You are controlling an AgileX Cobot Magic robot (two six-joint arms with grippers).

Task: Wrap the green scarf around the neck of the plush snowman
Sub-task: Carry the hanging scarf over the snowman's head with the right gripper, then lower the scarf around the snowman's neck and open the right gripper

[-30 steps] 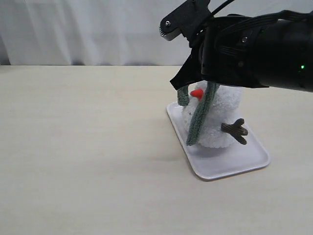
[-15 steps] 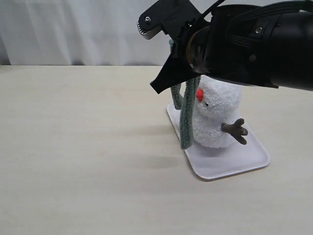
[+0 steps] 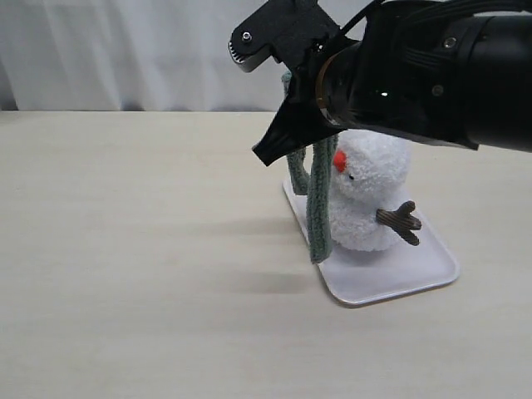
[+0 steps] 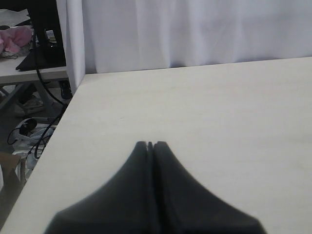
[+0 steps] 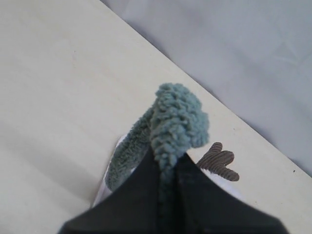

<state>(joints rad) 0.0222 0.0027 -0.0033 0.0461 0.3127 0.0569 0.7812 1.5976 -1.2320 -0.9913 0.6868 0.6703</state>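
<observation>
Right gripper (image 3: 287,141) pinches the green scarf (image 3: 318,216) up beside the plush snowman (image 3: 370,199).
Out of the exterior view is the left gripper (image 4: 150,144), fingers pressed together on nothing, over the table (image 3: 125,249). The right gripper's jaws are clamped fully on the scarf. Two strands hang before the snowman's face, down to the white tray (image 3: 391,278) it stands on. The arm hides its head top.

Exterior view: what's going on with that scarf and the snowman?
The right hand is shut on the green scarf, holding it up in front of the plush snowman, so two lengths hang down by its face. The snowman stands on a white tray; nothing is around its neck yet. The left hand is shut, over the table.
</observation>
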